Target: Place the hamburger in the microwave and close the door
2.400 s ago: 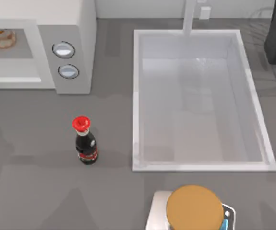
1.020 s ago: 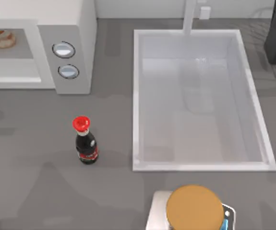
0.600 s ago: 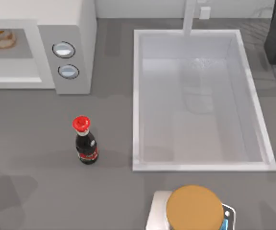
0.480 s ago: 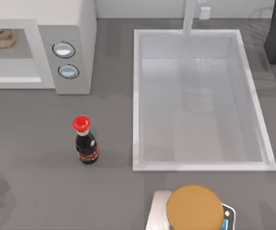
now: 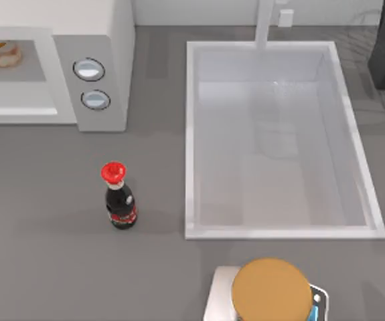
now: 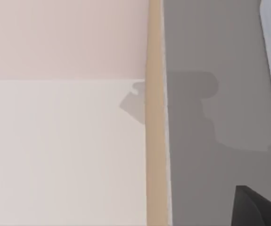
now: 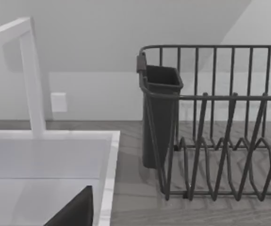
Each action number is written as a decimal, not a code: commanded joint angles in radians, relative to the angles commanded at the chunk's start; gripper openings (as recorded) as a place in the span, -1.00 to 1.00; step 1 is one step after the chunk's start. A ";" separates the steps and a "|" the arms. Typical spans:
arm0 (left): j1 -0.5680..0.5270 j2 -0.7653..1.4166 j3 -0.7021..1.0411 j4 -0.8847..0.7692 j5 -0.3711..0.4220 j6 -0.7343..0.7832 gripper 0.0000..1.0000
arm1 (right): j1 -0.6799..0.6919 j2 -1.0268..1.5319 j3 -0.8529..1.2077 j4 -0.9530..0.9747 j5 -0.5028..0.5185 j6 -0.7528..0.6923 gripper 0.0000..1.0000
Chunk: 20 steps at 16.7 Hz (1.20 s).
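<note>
The hamburger (image 5: 3,53), a small pale bun with reddish bits, lies inside the open cavity of the white microwave (image 5: 108,27) at the table's back left. Two round knobs (image 5: 89,69) sit on its side panel. The door is partly in view. A dark part of my left gripper (image 6: 258,209) shows over the grey tabletop near the table's tan edge. A dark part of my right gripper (image 7: 76,212) shows over the sink, facing the dish rack.
A dark bottle with a red cap (image 5: 118,197) stands in front of the microwave. The white sink basin (image 5: 191,134) with its faucet (image 5: 266,23) takes the middle and right. A brown disc (image 5: 271,291) rests at the front. A black dish rack (image 7: 220,141) stands back right.
Faint shadows on the tabletop at the front left have slid toward the left edge and faded. The hamburger, bottle and brown disc have not moved.
</note>
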 joint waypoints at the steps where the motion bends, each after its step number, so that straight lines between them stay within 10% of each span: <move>1: 0.000 0.000 0.000 0.000 0.000 0.000 -1.00 | 0.000 0.000 0.000 0.000 0.000 0.000 1.00; 20: -0.001 0.117 -0.269 0.387 0.002 0.003 -1.00 | 0.000 0.000 0.000 0.000 0.000 0.000 1.00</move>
